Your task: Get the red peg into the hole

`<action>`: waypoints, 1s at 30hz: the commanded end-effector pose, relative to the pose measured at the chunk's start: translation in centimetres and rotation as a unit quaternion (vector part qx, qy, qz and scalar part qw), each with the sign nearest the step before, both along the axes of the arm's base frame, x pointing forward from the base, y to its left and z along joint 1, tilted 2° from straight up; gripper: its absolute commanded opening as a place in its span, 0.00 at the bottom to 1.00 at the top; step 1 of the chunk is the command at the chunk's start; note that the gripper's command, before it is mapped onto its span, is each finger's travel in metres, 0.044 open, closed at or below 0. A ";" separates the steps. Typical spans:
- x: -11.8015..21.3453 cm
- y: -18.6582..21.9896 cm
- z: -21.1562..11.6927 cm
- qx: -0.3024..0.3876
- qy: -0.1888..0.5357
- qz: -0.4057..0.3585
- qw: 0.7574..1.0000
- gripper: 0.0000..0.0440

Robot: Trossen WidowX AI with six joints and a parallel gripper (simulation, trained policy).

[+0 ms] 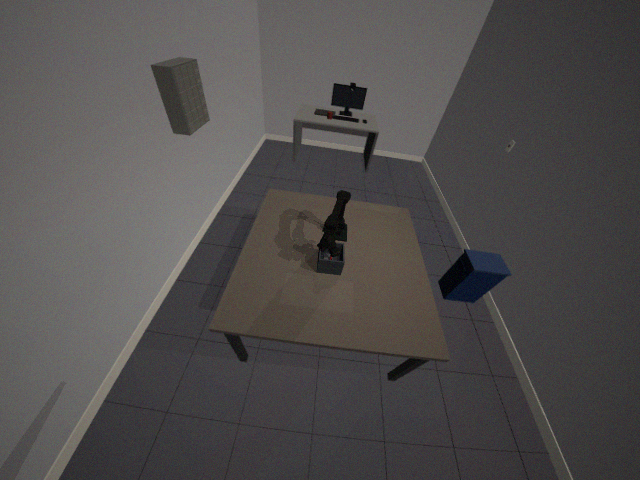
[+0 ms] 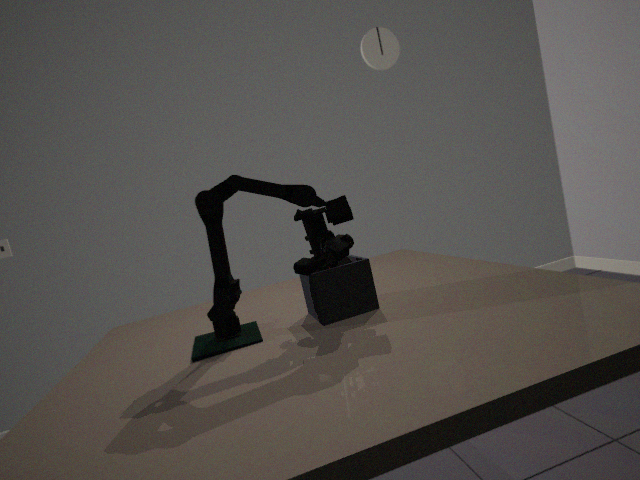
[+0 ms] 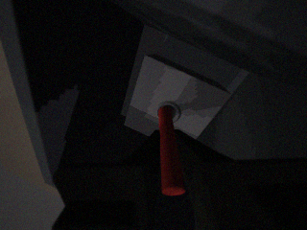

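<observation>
Red peg [image 1: 331,258] [image 3: 171,158] at the mouth of its hole, box walls close around

Clamped on the red peg, the 1 gripper [image 2: 324,266] [image 3: 166,133] reaches down into the open box [image 1: 330,267] [image 2: 343,291] [image 3: 35,105]. In the wrist view the peg's far end overlaps the ringed hole [image 3: 176,112] in the pale plate [image 3: 153,79]; whether it has entered, I cannot tell. The step in hand looks like lining up and inserting. Next calls for a small centring correction, if needed, then a straight push down before letting go.

Room seems tight: the gripper's wide body sits right at the rim in the exterior view, so a sideways swing or tilt could catch a wall. Above the rim the way up looks open. Beyond, the box stands well inside the edges of the table [image 1: 382,315] [image 2: 491,330], near the arm's green base plate [image 1: 342,238] [image 2: 200,350].
</observation>
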State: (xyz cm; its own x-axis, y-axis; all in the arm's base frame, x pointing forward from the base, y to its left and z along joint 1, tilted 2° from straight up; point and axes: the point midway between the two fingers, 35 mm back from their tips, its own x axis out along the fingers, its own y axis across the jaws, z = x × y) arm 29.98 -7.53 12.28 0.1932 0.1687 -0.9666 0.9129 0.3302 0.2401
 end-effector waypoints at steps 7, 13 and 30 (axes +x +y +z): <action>-0.3 0.5 -4.7 0.018 0.033 0.040 0.999 0.06; -0.9 0.5 -6.2 0.021 0.047 0.050 0.997 0.09; -1.8 0.6 -8.3 0.027 0.070 0.058 0.995 0.32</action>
State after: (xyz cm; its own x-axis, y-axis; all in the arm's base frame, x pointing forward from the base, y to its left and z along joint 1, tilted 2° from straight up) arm 29.26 -7.32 10.77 0.1851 0.1275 -0.9744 0.8871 0.4049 0.2215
